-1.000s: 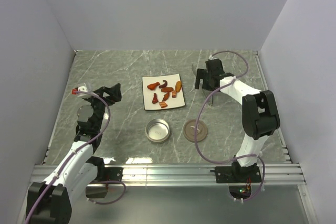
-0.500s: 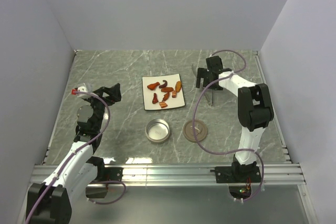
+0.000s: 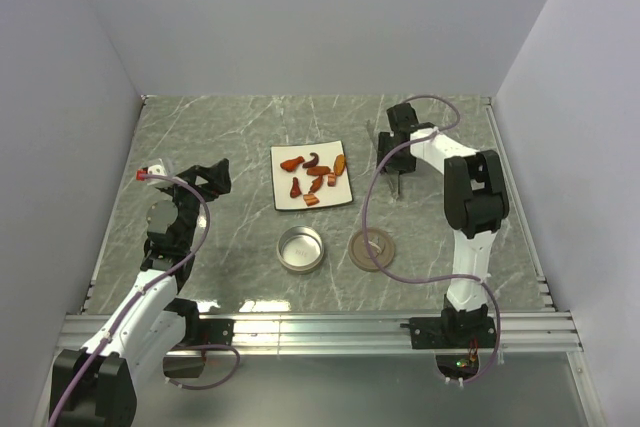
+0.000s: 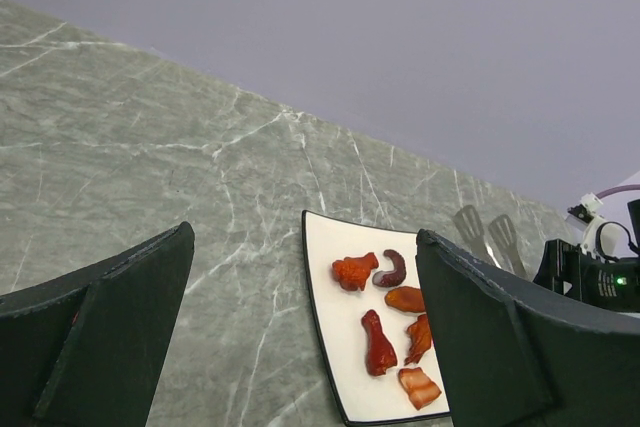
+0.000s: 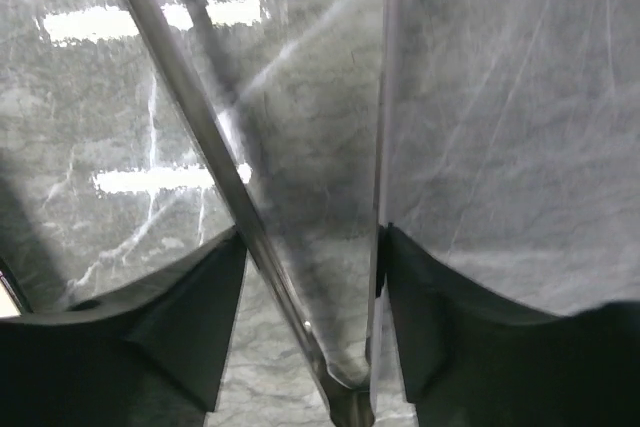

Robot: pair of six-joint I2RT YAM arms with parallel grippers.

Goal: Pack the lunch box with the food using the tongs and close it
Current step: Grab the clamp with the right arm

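Nearest on the marble table (image 3: pixel 200 137) sits the one lunch box (image 3: pixel 301 248), a round silver tin, open and with nothing in it. Its one brown lid (image 3: pixel 372 249) lies flat just to its right, apart from it, small handle up.

Over on the left, the left gripper (image 3: pixel 212 178) hangs above bare table, well apart from everything. Its wrist view shows the jaws spread wide, with nothing between them.

A step farther, the single white plate (image 3: pixel 312 175) carries all the food (image 3: pixel 318 172): eight pieces, counted from above, orange, red-brown and one dark purple curl. None is in the tin.

Farthest out, right of the plate, is the one pair of tongs (image 5: pixel 208 152), lying on the table with its two spoon tips toward the far edge. The right gripper (image 5: pixel 312 237) is down over it. Its wrist view shows the two thin arms running in a narrow V between the black fingers (image 5: pixel 180 327), which are still closing, so it is not yet holding the tongs.
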